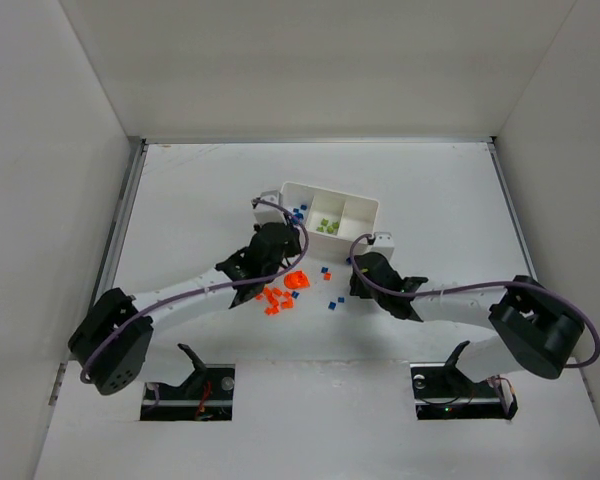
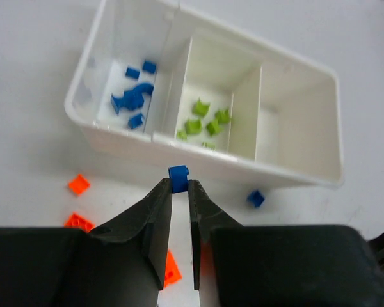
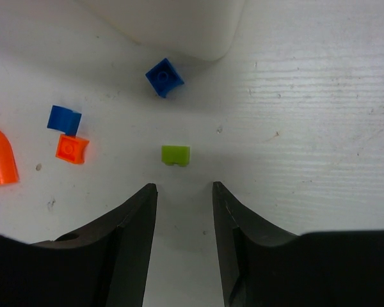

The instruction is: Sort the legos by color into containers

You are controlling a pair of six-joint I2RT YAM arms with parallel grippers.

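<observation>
My left gripper (image 2: 180,185) is shut on a small blue lego (image 2: 178,178), just short of the white tray's front wall (image 2: 134,150). The tray's left container (image 2: 115,70) holds several blue legos (image 2: 133,97). Green ones (image 2: 205,121) lie in the middle container, and the right container (image 2: 294,128) shows only its white floor. My right gripper (image 3: 184,187) stands open over the table. A lime green lego (image 3: 176,155) lies just beyond its tips, untouched.
Orange legos (image 1: 278,296) and a larger orange piece (image 1: 295,281) lie in a cluster between the arms. Loose blue legos (image 1: 332,301) are scattered near it. Near the right gripper are a blue lego (image 3: 164,77), another blue one (image 3: 64,119) and an orange one (image 3: 72,148). The tray's corner (image 3: 179,25) is just beyond them.
</observation>
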